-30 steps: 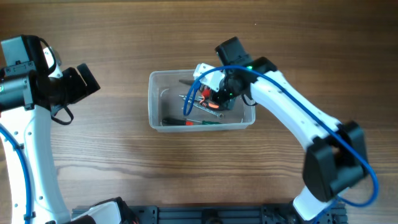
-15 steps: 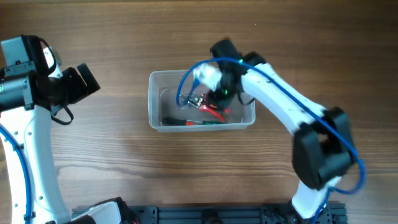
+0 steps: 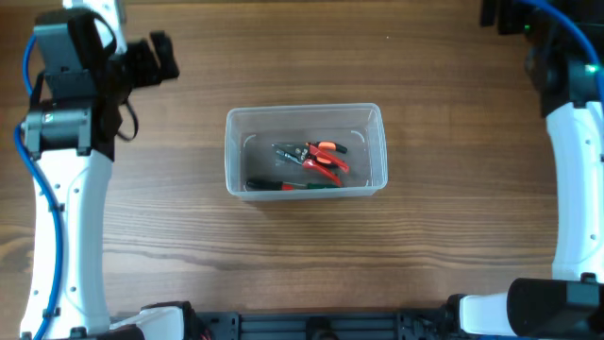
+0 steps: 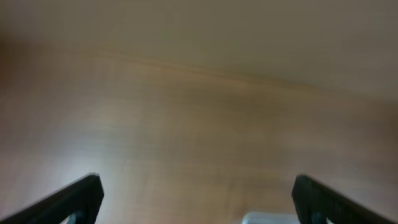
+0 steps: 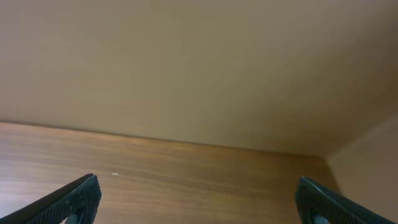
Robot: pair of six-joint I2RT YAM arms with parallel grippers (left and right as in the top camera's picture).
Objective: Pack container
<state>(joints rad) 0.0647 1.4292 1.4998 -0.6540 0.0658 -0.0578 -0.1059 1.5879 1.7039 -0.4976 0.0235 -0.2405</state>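
Note:
The container (image 3: 304, 110), a clear plastic tub, stands at the middle of the wooden table. Inside it lie red-handled pliers (image 3: 327, 159), a green-handled screwdriver (image 3: 311, 186) and other small tools. My left gripper (image 3: 160, 57) hovers at the far left, well away from the tub. In the left wrist view its fingers (image 4: 74, 199) stand wide apart with nothing between them, and a pale corner (image 4: 268, 219) shows at the bottom edge. My right gripper (image 5: 198, 186) is open and empty over bare wood. In the overhead view, the right arm (image 3: 569, 123) reaches to the far right corner.
A beige wall (image 5: 199, 68) rises behind the table's far edge in the right wrist view. A dark rail (image 3: 311, 326) runs along the near edge of the table.
The right gripper opened, left the pliers in the container and withdrew to the far right corner. The left arm swung toward the far left.

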